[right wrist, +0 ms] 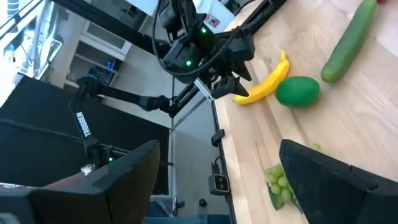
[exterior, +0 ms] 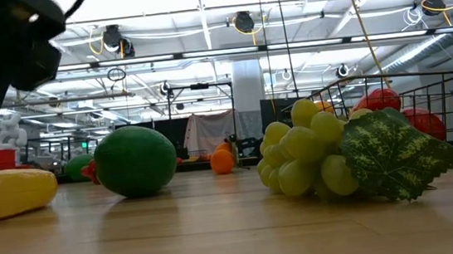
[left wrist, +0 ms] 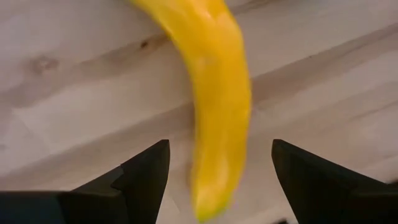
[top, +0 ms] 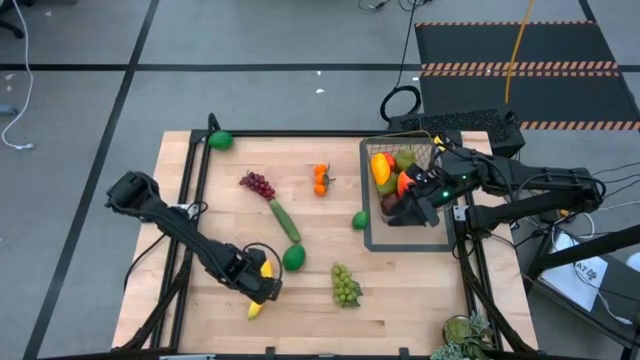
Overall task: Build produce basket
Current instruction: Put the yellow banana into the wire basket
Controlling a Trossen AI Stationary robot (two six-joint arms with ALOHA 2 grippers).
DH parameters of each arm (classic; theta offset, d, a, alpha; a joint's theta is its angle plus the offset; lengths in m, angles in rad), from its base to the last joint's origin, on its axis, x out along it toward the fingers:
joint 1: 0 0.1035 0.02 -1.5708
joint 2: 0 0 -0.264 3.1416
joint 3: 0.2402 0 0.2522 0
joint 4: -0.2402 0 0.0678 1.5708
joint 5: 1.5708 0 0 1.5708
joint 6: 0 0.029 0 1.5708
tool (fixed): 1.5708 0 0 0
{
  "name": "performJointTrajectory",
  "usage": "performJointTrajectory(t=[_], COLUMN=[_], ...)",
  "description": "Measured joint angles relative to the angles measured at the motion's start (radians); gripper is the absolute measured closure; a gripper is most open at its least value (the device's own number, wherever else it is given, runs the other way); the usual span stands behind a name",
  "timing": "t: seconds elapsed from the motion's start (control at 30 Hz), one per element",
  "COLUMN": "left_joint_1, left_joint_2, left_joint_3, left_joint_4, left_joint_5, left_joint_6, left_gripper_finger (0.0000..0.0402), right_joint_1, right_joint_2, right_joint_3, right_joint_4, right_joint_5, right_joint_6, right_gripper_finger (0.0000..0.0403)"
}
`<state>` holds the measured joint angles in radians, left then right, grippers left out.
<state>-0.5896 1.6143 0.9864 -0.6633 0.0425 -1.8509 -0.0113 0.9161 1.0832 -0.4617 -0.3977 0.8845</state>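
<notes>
Table [top: 420,290]: wooden top; it bore the basket at the right and loose produce across the middle and near side.
Basket [top: 377,240]: dark wire mesh, at the right of the table, already holding several fruits, red, orange, yellow and green. Risk judged: a long fruit laid on that heap could roll or overhang the rim and tip out.
Left gripper [left wrist: 219,171]: at the near left, low over the banana, fingers part open, one on each side of the fruit, holding nothing yet. Risk judged: the fingers straddled the banana close to its tip; a closure there could pinch the tapered end, letting the fruit swing or slip free on the lift.
Right gripper [top: 425,205]: over the basket's near part, fingers wide apart and empty. Risk judged: it sat where the banana must go, so a carry to the basket could bring the two arms together.
Banana [top: 257,303]: yellow, lying flat at the near left. Risk judged: smooth curved skin, apt to twist in a narrow grip.
Cucumber [top: 285,220]: lying mid-table.
Green grapes [top: 346,286]: near middle, well apart from the basket.
Lime [top: 293,258]: just right of the banana. Risk judged: a sweep of the left arm could knock it rolling.
Purple grapes [top: 257,184]: far middle, just beyond the cucumber's far end.
</notes>
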Motion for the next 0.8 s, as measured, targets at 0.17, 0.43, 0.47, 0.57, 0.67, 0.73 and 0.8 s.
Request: performJointTrajectory(t=[0.17,0.43,0.47,0.57,0.67,0.73,0.8], left_joint_1=[-0.007,-0.014,-0.015,-0.015,-0.016,-0.014,-0.012], left_joint_2=[0.047,0.151,0.155,0.151,0.119,0.094,0.045], left_joint_3=[-0.021,-0.01,-0.01,-0.012,-0.016,-0.018,-0.018], left_joint_4=[0.045,0.093,0.087,0.077,0.057,0.043,0.02], left_joint_5=[-0.018,-0.021,-0.023,-0.025,-0.029,-0.039,-0.046], left_joint_6=[0.08,0.21,0.211,0.218,0.249,0.288,0.33], left_gripper_finger=[0.0121,0.0133,0.0142,0.0186,0.0241,0.0272,0.0279], right_joint_1=[0.0,0.0,0.0,0.0,0.0,0.0,-0.002], right_joint_2=[-0.02,-0.025,-0.024,-0.024,-0.024,-0.021,-0.017], right_joint_3=[0.0,-0.001,-0.001,-0.001,0.0,0.0,0.0], right_joint_4=[-0.01,-0.015,-0.015,-0.013,-0.001,0.009,0.029], right_joint_5=[0.002,0.058,0.078,0.146,0.215,0.258,0.297], right_joint_6=[0.0,0.022,0.034,0.073,0.103,0.123,0.145], right_gripper_finger=[0.0078,0.0078,0.0078,0.0078,0.0078,0.0078,0.0078])
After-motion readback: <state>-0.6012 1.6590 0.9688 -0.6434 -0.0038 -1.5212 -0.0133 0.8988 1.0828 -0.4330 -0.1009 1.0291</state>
